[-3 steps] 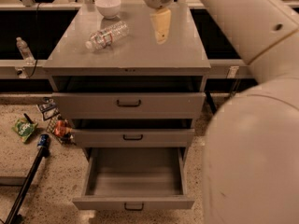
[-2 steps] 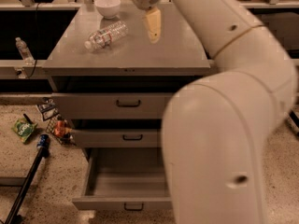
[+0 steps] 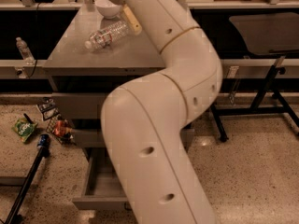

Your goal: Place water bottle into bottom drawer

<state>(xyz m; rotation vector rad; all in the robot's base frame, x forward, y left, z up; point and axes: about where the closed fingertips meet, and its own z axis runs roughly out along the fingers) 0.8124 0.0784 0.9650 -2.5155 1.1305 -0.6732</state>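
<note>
Jaws are fully open on the gripper, above the cabinet's back edge. A cream arm hides most of the open bottom drawer. The water bottle lies sideways on the cabinet top, just beside the gripper; it is best grasped across the middle, gently

Cabinet top carries water bottle and white bowl, gripper beside the bottle
</note>
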